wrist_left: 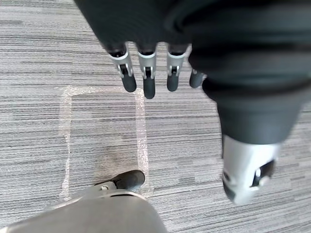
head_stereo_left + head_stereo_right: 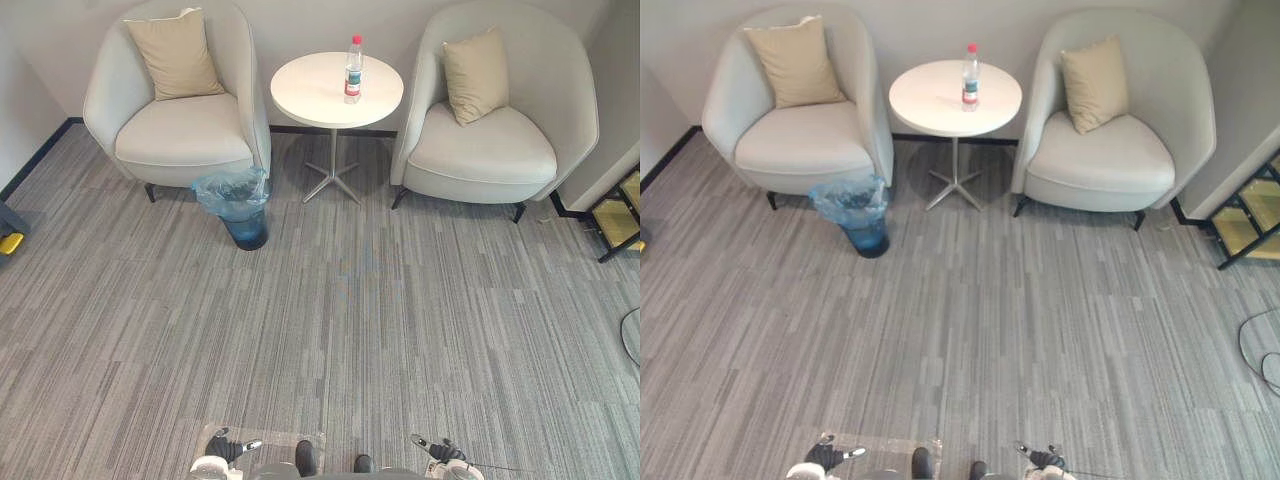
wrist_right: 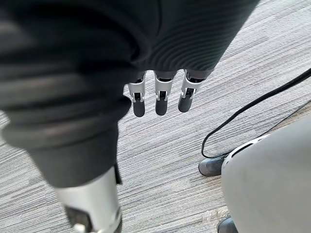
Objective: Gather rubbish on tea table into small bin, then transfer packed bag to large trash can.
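A bottle (image 2: 353,68) stood on the far round surface (image 2: 312,98); the blue-lined bin (image 2: 240,212), contents hard to judge, sat left of it. The left hand (image 1: 148,83) and right hand (image 3: 162,98) hung near, fingers straight.

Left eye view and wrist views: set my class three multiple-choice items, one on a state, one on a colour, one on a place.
1. The left hand and right hand are: A both open, empty; B both shut; C one open, one shut.
2. The liner of the small bin is: A black; B blue; C white.
3. The bottle stands: A in the small bin; B in the left hand; C on the round table.
Answers: 1 A, fingers straight, nothing held; 2 B, blue plastic over the rim; 3 C, upright on the tabletop.
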Available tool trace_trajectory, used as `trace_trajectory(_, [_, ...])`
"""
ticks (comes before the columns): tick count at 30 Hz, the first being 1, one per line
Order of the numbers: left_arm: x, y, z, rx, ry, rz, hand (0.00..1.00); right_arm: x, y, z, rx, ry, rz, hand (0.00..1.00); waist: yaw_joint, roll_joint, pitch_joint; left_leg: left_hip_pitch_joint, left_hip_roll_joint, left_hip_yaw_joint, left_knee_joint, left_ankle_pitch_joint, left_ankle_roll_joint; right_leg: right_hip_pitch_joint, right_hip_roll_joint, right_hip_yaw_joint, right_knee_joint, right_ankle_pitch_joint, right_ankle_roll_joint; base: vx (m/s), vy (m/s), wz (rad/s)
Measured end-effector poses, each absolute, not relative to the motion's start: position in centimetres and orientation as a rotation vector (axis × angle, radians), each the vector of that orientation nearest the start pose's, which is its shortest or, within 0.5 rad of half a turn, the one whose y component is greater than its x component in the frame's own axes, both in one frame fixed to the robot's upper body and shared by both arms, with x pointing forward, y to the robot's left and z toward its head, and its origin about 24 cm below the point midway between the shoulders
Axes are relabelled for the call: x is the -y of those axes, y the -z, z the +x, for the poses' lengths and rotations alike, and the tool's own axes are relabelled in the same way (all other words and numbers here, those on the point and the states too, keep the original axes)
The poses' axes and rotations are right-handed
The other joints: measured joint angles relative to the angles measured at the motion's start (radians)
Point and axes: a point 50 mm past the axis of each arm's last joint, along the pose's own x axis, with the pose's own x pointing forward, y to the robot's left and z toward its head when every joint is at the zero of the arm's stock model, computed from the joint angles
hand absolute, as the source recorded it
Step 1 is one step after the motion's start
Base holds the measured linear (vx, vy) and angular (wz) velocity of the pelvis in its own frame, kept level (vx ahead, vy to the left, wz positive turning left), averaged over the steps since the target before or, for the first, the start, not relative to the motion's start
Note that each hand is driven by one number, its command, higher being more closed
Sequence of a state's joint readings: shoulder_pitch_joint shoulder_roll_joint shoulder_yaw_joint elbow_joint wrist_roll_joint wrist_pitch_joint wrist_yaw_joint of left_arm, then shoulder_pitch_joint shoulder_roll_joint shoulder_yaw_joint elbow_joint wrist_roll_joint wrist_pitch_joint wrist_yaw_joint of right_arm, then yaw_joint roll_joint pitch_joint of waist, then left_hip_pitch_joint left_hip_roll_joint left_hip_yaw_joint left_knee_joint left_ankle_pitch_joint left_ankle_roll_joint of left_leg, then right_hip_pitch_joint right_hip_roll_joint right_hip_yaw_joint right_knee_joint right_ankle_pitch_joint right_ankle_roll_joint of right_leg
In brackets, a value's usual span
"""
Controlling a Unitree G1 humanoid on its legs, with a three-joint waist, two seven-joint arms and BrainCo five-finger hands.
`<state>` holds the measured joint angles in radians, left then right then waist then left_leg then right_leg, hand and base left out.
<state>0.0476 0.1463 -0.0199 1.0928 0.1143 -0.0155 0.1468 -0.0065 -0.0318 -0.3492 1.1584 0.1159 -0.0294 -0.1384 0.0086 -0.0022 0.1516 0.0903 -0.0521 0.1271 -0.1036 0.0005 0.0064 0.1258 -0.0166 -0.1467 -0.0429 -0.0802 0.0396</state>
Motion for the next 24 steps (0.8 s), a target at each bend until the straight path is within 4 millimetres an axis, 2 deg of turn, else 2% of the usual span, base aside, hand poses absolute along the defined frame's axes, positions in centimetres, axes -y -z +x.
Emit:
trace_trajectory(12, [-21.49, 15.77, 10.19, -1.105, -0.139, 0.335, 0.00, 20.01, 16.35, 10.07, -1.112, 0.515, 0.174, 0.00, 0.000, -0.011, 0.007, 0.000, -0.001, -0.001, 0.000, 0.000, 0.000, 0.006, 0.000, -0.007, -0.012, 0.001, -0.002, -0.01, -0.004, 0.00])
trace_trajectory(24, [-21.47, 15.79, 10.24, -1.108, -0.133, 0.341, 0.00, 19.96, 16.34, 10.11, -1.113, 0.511, 0.165, 0.00, 0.000, -0.011, 0.007, 0.000, -0.001, -0.003, 0.000, 0.000, 0.000, 0.008, 0.000, -0.010, -0.016, 0.001, -0.002, 0.00, -0.004, 0.00])
